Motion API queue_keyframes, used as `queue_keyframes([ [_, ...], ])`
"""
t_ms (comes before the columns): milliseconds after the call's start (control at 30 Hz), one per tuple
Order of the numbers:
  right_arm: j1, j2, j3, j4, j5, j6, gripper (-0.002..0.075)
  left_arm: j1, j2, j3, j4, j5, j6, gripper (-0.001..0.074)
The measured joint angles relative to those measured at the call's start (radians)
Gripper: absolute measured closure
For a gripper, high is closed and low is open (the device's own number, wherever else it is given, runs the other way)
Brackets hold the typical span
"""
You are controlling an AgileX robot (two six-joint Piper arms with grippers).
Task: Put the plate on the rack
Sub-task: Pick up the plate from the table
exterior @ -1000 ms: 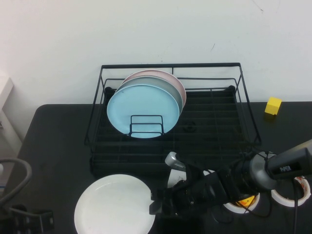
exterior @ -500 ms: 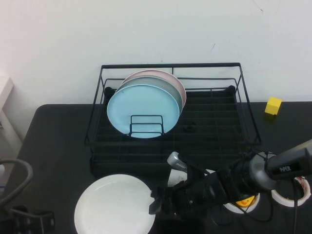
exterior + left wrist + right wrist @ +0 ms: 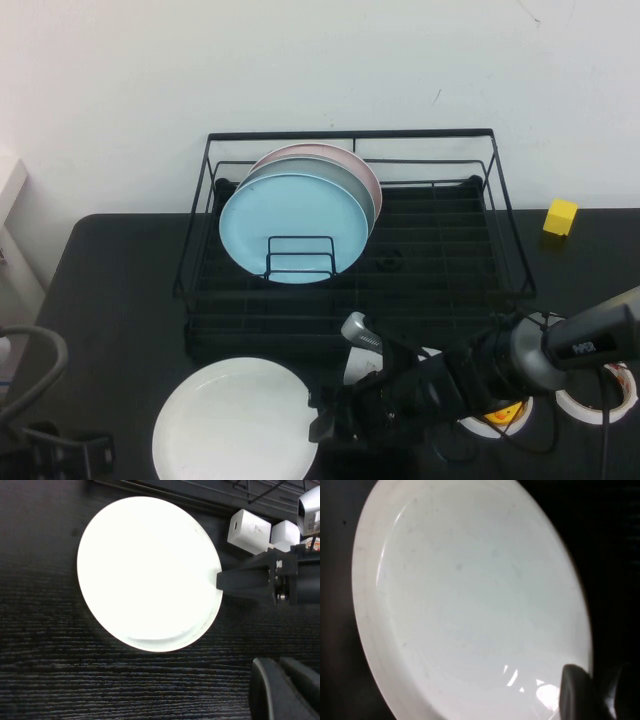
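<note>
The white plate (image 3: 235,420) lies flat on the black table at the front, left of centre; it also shows in the left wrist view (image 3: 147,572) and fills the right wrist view (image 3: 470,605). My right gripper (image 3: 318,425) is at the plate's right rim (image 3: 220,580), with one finger over the rim and the other outside it (image 3: 600,695), shut on the rim. The black wire rack (image 3: 350,133) stands behind the plate. My left gripper (image 3: 282,690) is shut and empty, hovering over the table near its front left corner (image 3: 60,450).
A light blue plate (image 3: 290,225) and a pink plate (image 3: 350,160) stand upright in the rack's left half. White cubes (image 3: 251,527) sit by the right arm. Tape rolls (image 3: 590,400) lie at the front right, and a yellow block (image 3: 561,216) at the back right.
My right gripper has shifted very slightly at the plate's rim. The plate and the left arm have not moved.
</note>
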Motion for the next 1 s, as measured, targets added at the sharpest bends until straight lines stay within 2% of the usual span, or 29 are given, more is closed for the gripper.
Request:
queue_keyframes([
  [767,0.01,0.036,-0.031,0.0,0.043,-0.006,0.0558,0.0,-0.001,0.0,-0.013,0.017,0.0,0.0737],
  [867,0.013,0.04,-0.042,0.0,0.049,-0.006,0.059,0.0,-0.001,0.0,-0.013,0.017,0.005,0.0737],
  [1000,0.015,0.042,-0.042,0.0,0.051,-0.008,0.0687,0.0,-0.001,0.0,-0.017,0.017,0.011,0.0737],
])
